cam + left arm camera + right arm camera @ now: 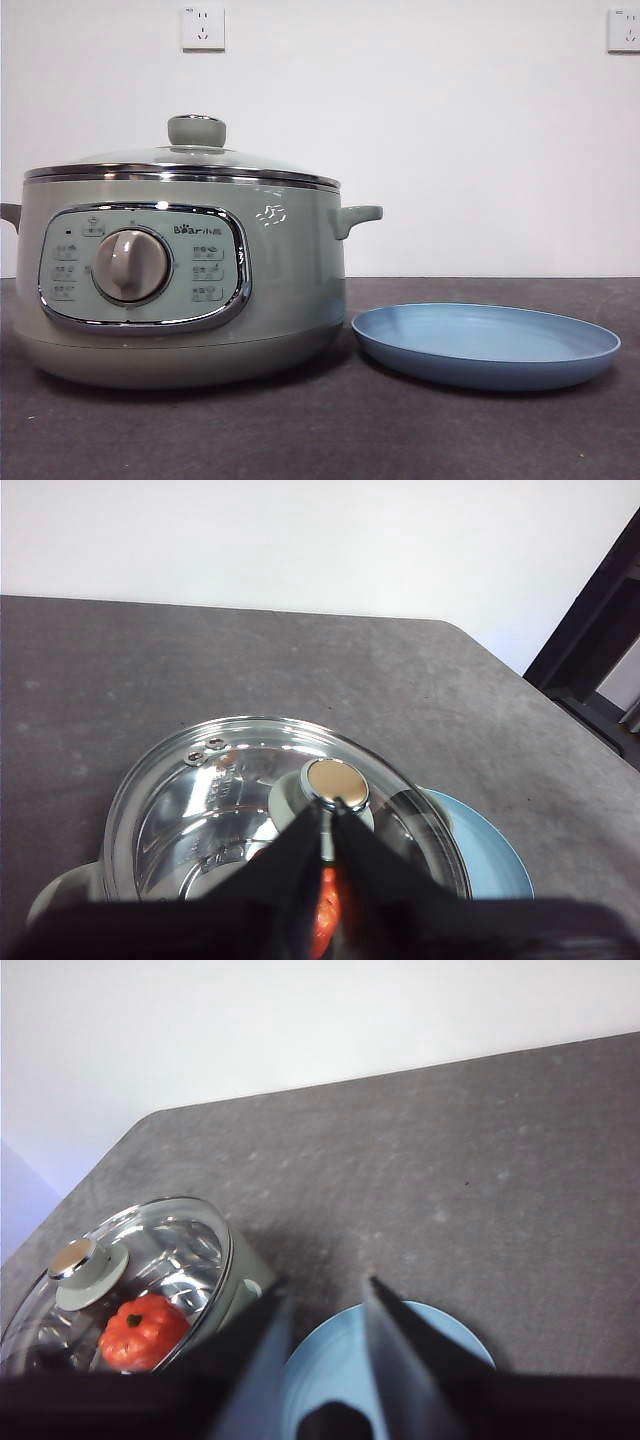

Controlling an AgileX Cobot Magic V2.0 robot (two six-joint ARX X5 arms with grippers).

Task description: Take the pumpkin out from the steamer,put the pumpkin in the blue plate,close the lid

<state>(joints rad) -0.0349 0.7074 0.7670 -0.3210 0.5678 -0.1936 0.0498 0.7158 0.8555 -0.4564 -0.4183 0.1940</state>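
Inside the steamer (190, 290), under the glass lid (185, 160), sits the pumpkin (143, 1331); it shows through the glass in both wrist views and is hidden in the front view. The left hand (328, 820) is held back from the pot with its tips well short of the knob (335, 783), jaws nearly pressed together with only a thin slit between them, pinching nothing. The pumpkin lies ahead of that hand, under the glass. The right hand (325, 1295) is held back from the blue plate (487, 345), jaws spread, holding nothing; the pumpkin is off to one side of it, in the pot.

The worktop (450, 440) is dark grey and mottled, with a rounded corner. Behind it is a plain white wall (450, 130) carrying two sockets (203, 28). The steamer and the plate stand just beside each other; whether they touch cannot be told.

The pumpkin is orange-red, ribbed, with a dark green stem. The lid sits closed, its steel rim level on the pot. The plate is bare.
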